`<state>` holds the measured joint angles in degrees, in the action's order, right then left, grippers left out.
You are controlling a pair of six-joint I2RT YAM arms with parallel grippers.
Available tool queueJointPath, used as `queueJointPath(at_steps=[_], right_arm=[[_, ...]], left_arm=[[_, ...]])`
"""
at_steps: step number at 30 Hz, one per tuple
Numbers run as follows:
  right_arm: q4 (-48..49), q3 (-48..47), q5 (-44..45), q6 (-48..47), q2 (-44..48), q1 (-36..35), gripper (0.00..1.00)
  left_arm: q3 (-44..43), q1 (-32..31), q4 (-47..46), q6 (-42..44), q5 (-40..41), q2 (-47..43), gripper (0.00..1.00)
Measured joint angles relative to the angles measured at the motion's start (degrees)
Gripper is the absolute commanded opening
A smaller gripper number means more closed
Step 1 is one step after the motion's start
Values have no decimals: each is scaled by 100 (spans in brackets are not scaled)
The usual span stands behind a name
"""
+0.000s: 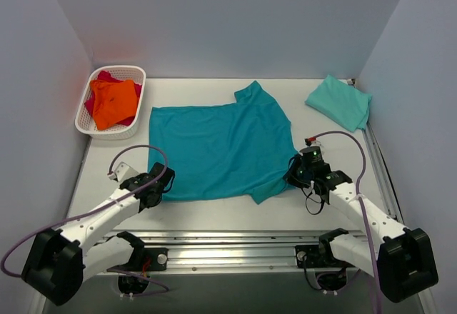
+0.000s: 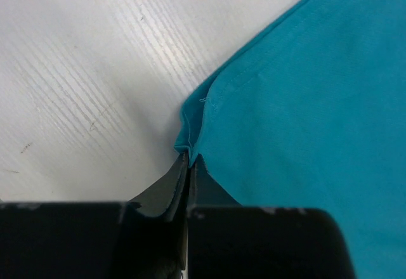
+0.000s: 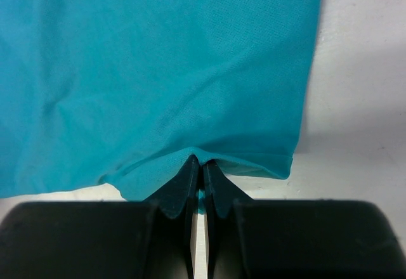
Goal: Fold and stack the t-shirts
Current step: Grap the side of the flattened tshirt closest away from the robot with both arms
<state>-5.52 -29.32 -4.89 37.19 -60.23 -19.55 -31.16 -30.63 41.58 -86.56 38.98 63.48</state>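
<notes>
A deep teal t-shirt [image 1: 221, 146] lies spread flat mid-table, its sleeves at the right. My left gripper [image 1: 161, 182] is shut on its near-left hem corner [image 2: 190, 142]. My right gripper [image 1: 294, 173] is shut on the shirt's near-right edge by the sleeve [image 3: 203, 155]. A mint-green t-shirt [image 1: 340, 101] lies folded at the back right. An orange t-shirt [image 1: 114, 103] lies on a magenta-red one [image 1: 101, 78] in the basket.
The white lattice basket [image 1: 87, 123] stands at the back left by the left wall. A metal rail [image 1: 235, 246] runs along the near table edge between the arm bases. White walls close in the left, back and right.
</notes>
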Motion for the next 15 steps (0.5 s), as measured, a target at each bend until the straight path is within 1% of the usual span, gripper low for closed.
queueJointPath(at_steps=[8, 12, 15], right_arm=[[-372, -245, -197, 2, 680, 7, 0], [-415, -393, -291, 24, 835, 7, 0], [-433, -503, -378, 48, 789, 7, 0]], left_arm=[[-168, 0, 168, 627, 2, -1126, 2], [-306, 4, 166, 957, 7, -1338, 2], [-387, 42, 96, 1220, -2, -1353, 2]])
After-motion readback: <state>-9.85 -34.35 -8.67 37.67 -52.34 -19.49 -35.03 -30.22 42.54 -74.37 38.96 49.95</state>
